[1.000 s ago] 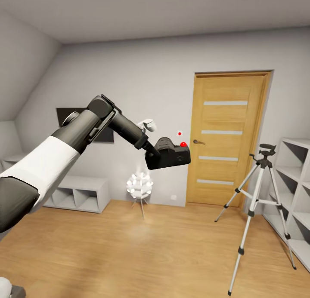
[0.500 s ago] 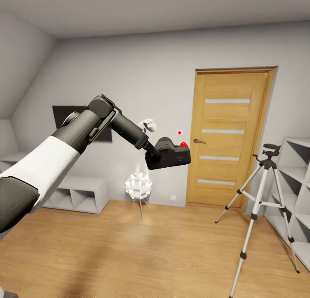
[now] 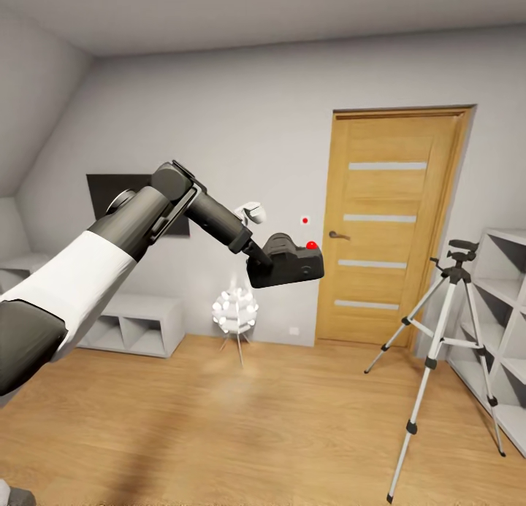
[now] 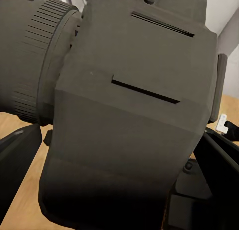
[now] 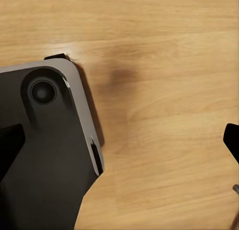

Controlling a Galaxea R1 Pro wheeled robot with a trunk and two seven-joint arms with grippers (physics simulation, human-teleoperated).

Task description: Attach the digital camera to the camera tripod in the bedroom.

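The digital camera [image 3: 286,261], a black block with a red button on top, hangs at chest height in mid-room. My left gripper [image 3: 258,258] is shut on its near side, at the end of my outstretched left arm. The left wrist view shows the camera body [image 4: 134,120] close up, with dark fingers [image 4: 15,160] beside it. The camera tripod [image 3: 447,323] stands on the wood floor at the right, silver legs spread, its black head [image 3: 460,252] bare and well to the right of the camera. My right gripper [image 5: 119,145] hangs open over the floor, both fingertips [image 5: 231,138] showing.
An oak door [image 3: 391,228] is shut behind the tripod. A white open shelf unit [image 3: 508,331] stands right beside the tripod. A small white flower lamp [image 3: 235,312] and a low white cabinet [image 3: 135,323] sit along the back wall. My base [image 5: 45,155] shows under the right wrist.
The whole view has shifted slightly, so door and tripod sit a little differently in the picture. My left arm holds the camera in the same pose.
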